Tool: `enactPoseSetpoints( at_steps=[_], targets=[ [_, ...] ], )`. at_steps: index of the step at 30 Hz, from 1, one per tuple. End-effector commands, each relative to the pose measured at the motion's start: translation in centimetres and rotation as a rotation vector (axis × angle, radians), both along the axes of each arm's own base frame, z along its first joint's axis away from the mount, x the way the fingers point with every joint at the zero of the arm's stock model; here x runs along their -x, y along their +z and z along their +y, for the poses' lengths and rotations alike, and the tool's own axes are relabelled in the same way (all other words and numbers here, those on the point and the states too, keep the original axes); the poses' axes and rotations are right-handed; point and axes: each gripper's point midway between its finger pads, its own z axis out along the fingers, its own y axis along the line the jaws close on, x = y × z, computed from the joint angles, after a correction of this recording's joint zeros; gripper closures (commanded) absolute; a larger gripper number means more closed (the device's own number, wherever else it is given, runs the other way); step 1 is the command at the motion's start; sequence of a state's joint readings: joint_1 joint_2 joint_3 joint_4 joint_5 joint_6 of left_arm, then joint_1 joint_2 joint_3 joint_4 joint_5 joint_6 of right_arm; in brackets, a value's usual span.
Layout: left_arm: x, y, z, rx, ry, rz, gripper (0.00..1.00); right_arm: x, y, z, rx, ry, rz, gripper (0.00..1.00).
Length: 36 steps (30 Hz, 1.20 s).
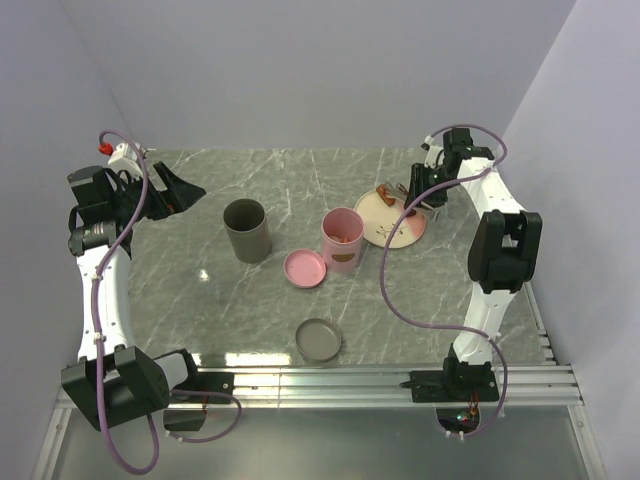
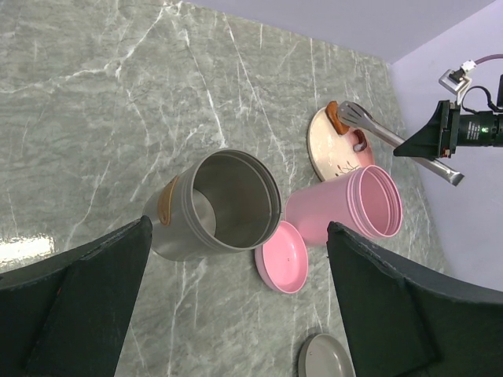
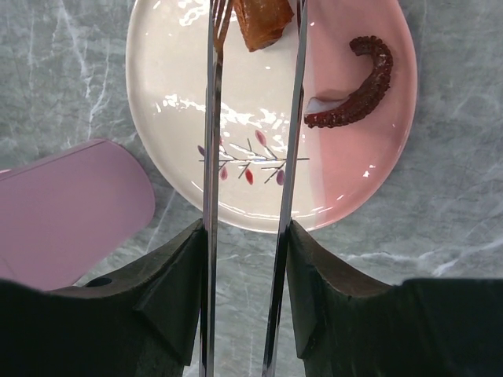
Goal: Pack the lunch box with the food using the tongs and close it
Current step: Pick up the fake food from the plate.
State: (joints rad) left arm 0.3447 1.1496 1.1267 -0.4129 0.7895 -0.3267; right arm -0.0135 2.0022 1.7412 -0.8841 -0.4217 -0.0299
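Note:
The pink lunch box [image 1: 342, 240] stands open in the middle of the table, also visible in the left wrist view as the lunch box [image 2: 354, 206]. Its pink lid [image 1: 305, 268] lies flat beside it. My right gripper [image 3: 245, 267] is shut on the grey tongs [image 3: 211, 157], which reach out over the plate [image 3: 173, 94]. A reddish-brown piece of food [image 3: 263, 20] lies between the tong tips; I cannot tell whether it is pinched. A curled dark red piece [image 3: 357, 82] rests on the plate's pink side. My left gripper [image 2: 236, 306] hangs open and empty at the far left.
A grey canister [image 1: 246, 230] stands open left of the lunch box, its grey lid [image 1: 318, 340] lying near the front edge. The plate [image 1: 372, 212] sits right of the lunch box, below the right gripper [image 1: 420, 192]. Walls enclose the table on three sides.

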Motion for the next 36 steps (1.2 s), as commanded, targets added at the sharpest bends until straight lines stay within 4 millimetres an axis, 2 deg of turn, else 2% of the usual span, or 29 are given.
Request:
enactPoseSetpoints(
  at_steps=[1, 7, 12, 21, 30, 31, 36],
  targets=[
    [0.0, 0.6, 0.0, -0.015, -0.014, -0.033, 0.01, -1.0, 2.4, 0.8, -0.019, 0.021, -0.074, 0.51],
    [0.1, 0.6, -0.1, -0.013, -0.015, -0.03, 0.01, -1.4, 4.5, 0.4, 0.007, 0.034, -0.138, 0.51],
    [0.1, 0.6, -0.1, -0.01, -0.019, -0.027, 0.01, -1.2, 5.4, 0.4, 0.023, 0.097, -0.182, 0.51],
    [0.3, 1.1, -0.4, 0.017, -0.018, -0.035, 0.01, -0.4, 5.0, 0.6, 0.022, 0.172, -0.161, 0.5],
    [0.1, 1.8, -0.5, 0.035, -0.017, -0.042, 0.01, -1.4, 4.5, -0.6, 0.1, 0.195, -0.164, 0.47],
    [0.0, 1.8, -0.5, 0.035, -0.017, -0.043, 0.01, -1.3, 4.2, 0.4, 0.104, 0.223, -0.163, 0.46],
    [0.0, 1.7, -0.6, 0.057, -0.014, -0.033, 0.01, -0.9, 3.0, 0.8, 0.131, 0.262, -0.136, 0.47]
  ],
)
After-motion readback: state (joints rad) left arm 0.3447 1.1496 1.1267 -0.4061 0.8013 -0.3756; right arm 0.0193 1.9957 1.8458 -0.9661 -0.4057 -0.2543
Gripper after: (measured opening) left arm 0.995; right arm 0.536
